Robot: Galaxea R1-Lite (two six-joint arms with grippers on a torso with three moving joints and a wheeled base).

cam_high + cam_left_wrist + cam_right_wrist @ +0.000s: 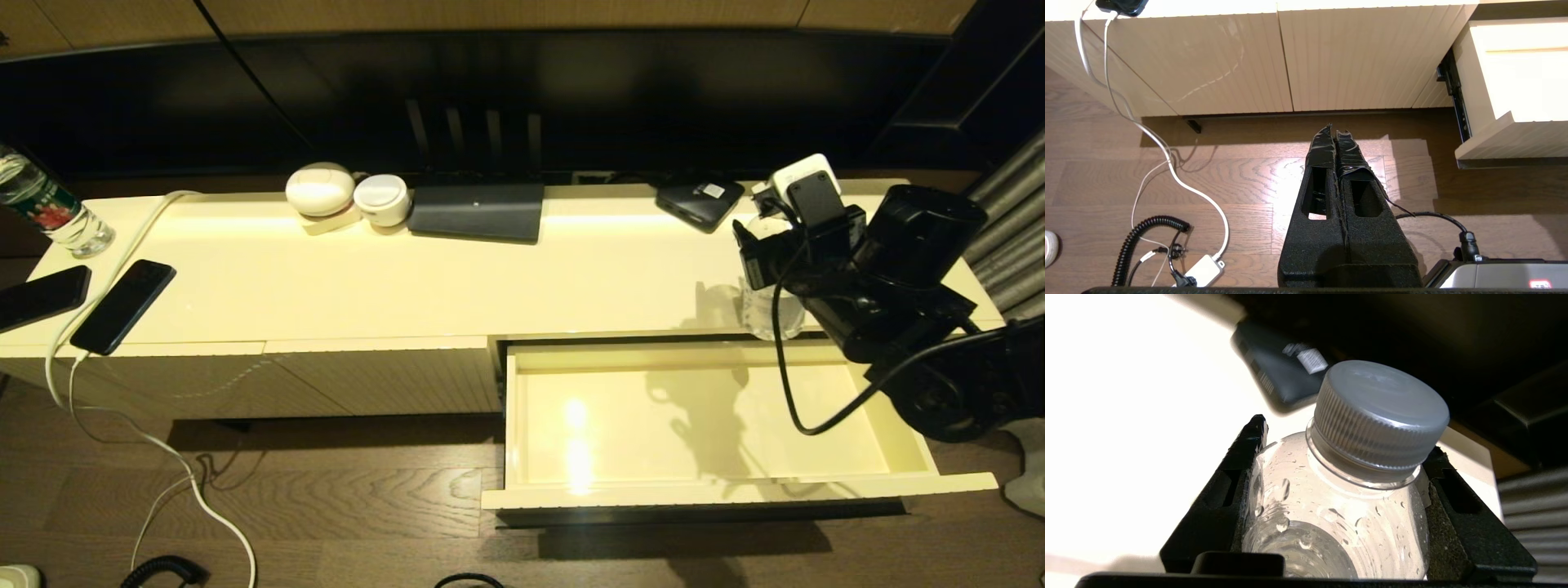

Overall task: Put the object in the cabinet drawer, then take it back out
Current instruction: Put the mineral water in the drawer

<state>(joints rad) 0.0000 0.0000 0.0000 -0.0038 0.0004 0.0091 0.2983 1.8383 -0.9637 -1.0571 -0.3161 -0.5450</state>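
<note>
You find no text, brand, number or sign that can be read in any of the three views. The labelled water bottle (49,211) at the far left of the worktop (457,278) carries a green-and-red label, but its print is too small to make out. The black device (700,200) near the back edge bears a small white sticker (1312,360) with marks you cannot read. A red mark (1540,283) sits on the grey housing in the left wrist view; it is illegible too.
</note>
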